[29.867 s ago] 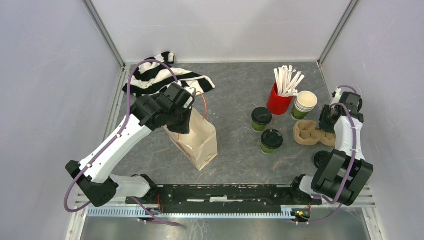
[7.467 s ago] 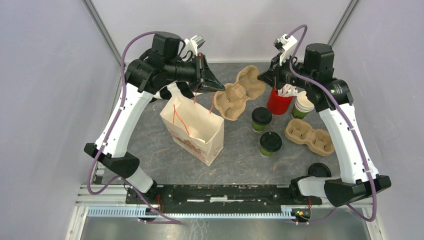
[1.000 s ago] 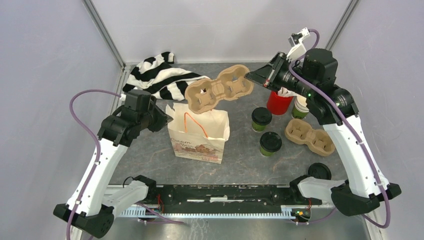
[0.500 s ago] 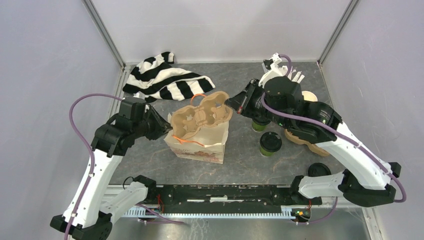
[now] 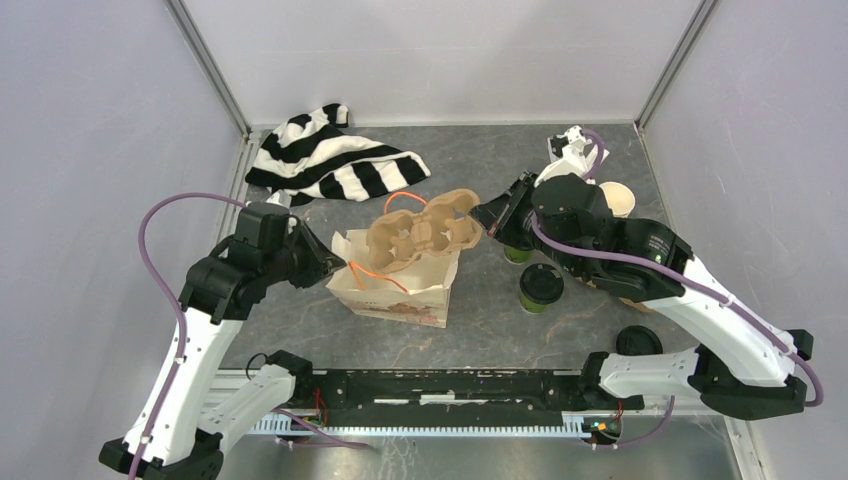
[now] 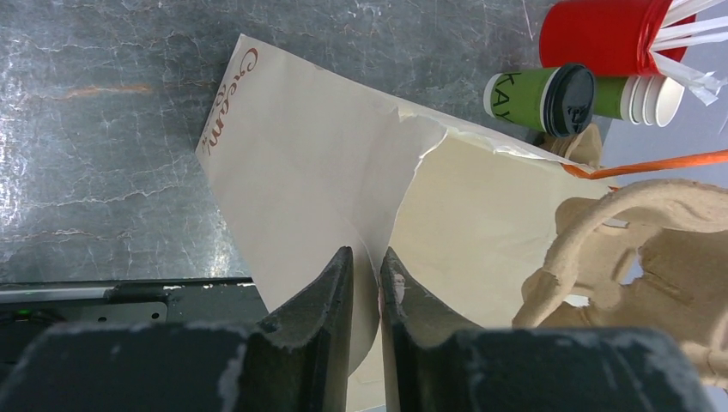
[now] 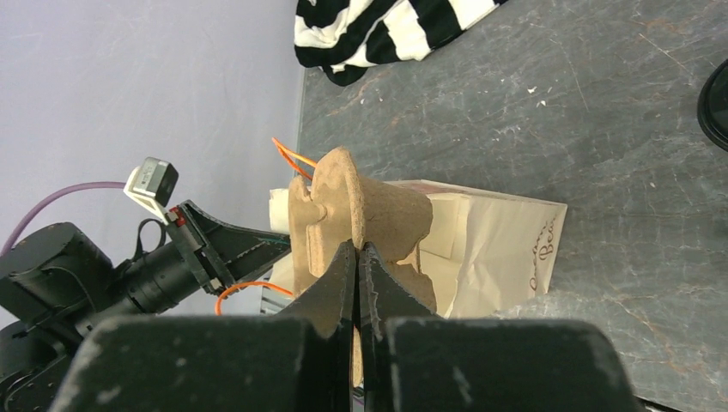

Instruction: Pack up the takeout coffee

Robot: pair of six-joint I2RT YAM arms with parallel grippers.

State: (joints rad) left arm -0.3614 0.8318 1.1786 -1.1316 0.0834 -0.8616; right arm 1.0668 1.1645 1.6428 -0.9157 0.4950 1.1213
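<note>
Jaws pinch bag (image 5: 398, 300) and carrier (image 5: 420, 232), forearms seemingly level.

Over bag (image 5: 400, 295) mouth: carrier (image 5: 425, 228); right of bag: lidded cup (image 5: 541, 285) (cloth (image 5: 330, 165) behind bag).

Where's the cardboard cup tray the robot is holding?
Seen from above, the cup tray hangs mid-table over the mouth of the open paper bag, its right end pinched by the right end effector, left of the front lidded green cup.

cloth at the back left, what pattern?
The cloth has black and white stripes, showing best in the top external view.
</note>
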